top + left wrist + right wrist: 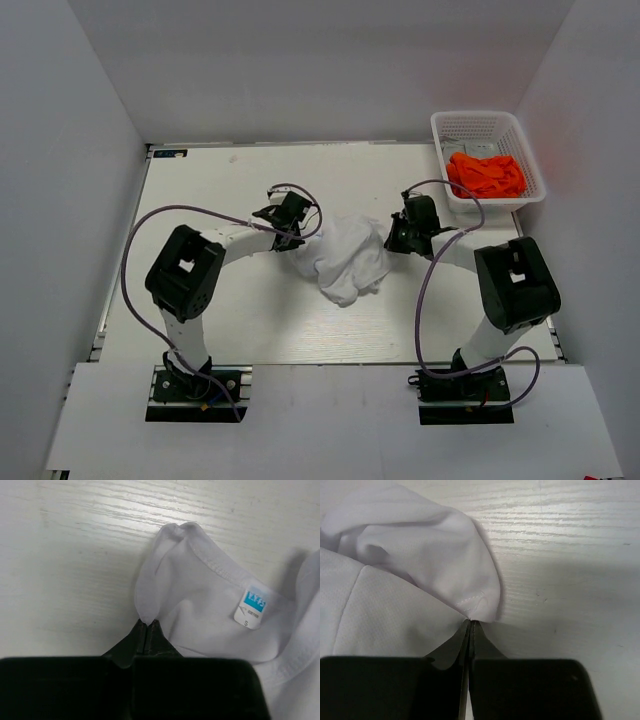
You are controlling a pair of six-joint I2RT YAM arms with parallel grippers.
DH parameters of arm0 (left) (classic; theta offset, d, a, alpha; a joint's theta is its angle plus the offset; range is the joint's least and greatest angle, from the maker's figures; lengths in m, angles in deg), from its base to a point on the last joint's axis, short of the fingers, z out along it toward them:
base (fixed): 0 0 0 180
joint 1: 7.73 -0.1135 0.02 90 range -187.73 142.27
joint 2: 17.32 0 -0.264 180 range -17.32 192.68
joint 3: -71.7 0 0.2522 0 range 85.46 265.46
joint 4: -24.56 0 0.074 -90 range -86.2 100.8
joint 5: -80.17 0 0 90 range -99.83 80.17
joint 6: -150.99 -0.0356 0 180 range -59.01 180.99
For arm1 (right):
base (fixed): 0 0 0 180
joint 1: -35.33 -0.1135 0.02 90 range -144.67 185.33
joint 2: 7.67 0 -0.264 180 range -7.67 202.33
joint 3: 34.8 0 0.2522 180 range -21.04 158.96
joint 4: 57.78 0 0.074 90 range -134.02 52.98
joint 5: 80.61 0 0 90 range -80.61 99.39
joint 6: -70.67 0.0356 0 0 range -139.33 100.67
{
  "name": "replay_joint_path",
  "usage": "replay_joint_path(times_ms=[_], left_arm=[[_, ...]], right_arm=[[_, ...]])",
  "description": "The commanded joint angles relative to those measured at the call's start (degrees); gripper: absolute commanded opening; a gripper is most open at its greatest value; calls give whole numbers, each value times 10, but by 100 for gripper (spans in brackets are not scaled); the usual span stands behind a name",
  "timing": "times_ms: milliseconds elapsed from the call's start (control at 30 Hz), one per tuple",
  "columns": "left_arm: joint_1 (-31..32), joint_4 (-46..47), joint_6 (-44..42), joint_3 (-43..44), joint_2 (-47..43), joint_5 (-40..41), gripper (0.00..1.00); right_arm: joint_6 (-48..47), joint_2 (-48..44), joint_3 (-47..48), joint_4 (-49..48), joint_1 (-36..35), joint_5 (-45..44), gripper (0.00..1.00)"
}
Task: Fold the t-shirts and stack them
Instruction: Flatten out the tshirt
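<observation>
**White shirt [345, 260] bunched at tabletop [200, 190] centre, gripped at both sides.**
Its upper edge runs left to right between the pincers, and the rest sags toward the near edge. The collar lies on the left side. The blue neck label [250, 609] reads "S"; its brand print is unreadable. The left pincer [148, 626] is closed on a fold beside the collar, and the right pincer [471, 626] is closed on a stitched hem. The orange shirt [486, 174] lies crumpled in the basket [480, 125] at the far right corner. Open tabletop lies beyond and left of the heap.
</observation>
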Motion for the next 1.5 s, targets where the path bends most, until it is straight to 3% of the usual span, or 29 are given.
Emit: replay_joint_path(times_ms=[0,200,300,500,667,700,733,867,1033,1133,1200,1233,1267,1300,1433,1467], left_arm=[[3,16,-16,-9,-102,50,0],[3,40,-38,-34,-216,181,0],[8,60,-67,-34,-291,199,0],[8,164,-157,-47,-473,142,0],[8,216,-206,-35,-561,6,0],[8,217,-219,-5,-554,-47,0],[8,217,-226,17,-554,-48,0],[8,181,-244,141,-457,-175,0],[8,126,-233,294,-244,-276,0],[8,42,-226,374,-108,-317,0],[8,0,-226,420,-46,-327,34],[8,-35,-231,428,-20,-334,57],[8,-50,-231,434,20,-334,92],[8,-63,-231,434,33,-340,100],[8,-88,-231,404,25,-269,100],[8,-88,-231,361,8,-222,100]], right_arm=[[-20,-58,34,-23,-1,-51,0],[-57,-201,39,-10,1,-65,0],[-83,-273,49,-4,0,-65,0],[-136,-385,101,14,1,-59,0],[-147,-438,136,32,0,-13,0],[-141,-441,135,32,0,-2,0],[-138,-440,129,32,0,2,0],[-123,-448,101,34,2,-8,0],[-103,-455,65,38,3,-22,0],[-91,-445,58,48,3,-64,0],[-81,-442,48,71,3,-83,0],[-76,-443,45,75,3,-99,0],[-72,-443,33,76,3,-114,0],[-70,-442,29,81,4,-119,0],[-65,-422,27,93,5,-115,1],[-65,-405,30,103,4,-101,9]])
